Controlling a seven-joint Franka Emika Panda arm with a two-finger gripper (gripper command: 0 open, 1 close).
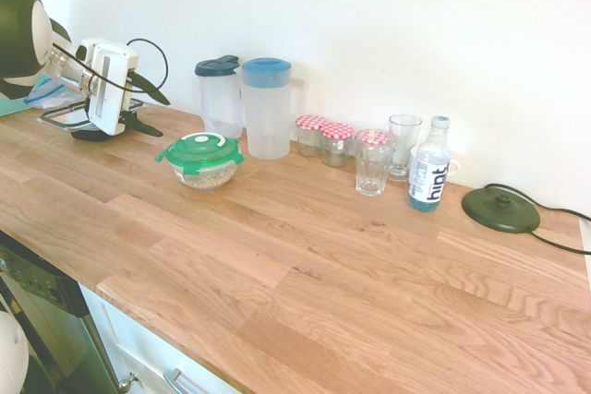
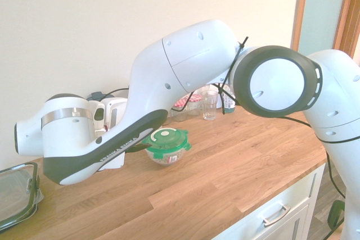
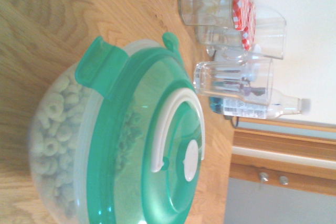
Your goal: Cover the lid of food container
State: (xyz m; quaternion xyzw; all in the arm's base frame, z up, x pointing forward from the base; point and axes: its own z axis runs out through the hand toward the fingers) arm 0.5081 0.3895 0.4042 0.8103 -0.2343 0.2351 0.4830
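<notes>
I see a long wooden counter [image 1: 305, 265] of oak-like planks running along a plain white wall [image 1: 388, 16], with white drawers under its near edge. The lid [image 1: 201, 147] sits on top of the food container [image 1: 205, 173], whose ring-shaped cereal shows through the clear wall in the wrist view; its clip tabs stick outward, not folded down. The bowl stands on the counter just in front of two jugs [image 1: 266, 108], one with a dark lid, one with a blue lid. To the right of these I have three jars [image 1: 336, 142] with red checked lids, two glasses [image 1: 373, 161], a water bottle [image 1: 429, 164] and, far right, a dark round kettle base [image 1: 500, 209]. My gripper [image 1: 140, 106] hangs to the left of the bowl, apart from it, its dark fingers spread and holding nothing. Behind it a glass dish [image 2: 17, 192] with a dark rim lies on the counter. A wooden door frame [image 2: 343, 9] shows at the room's edge.
</notes>
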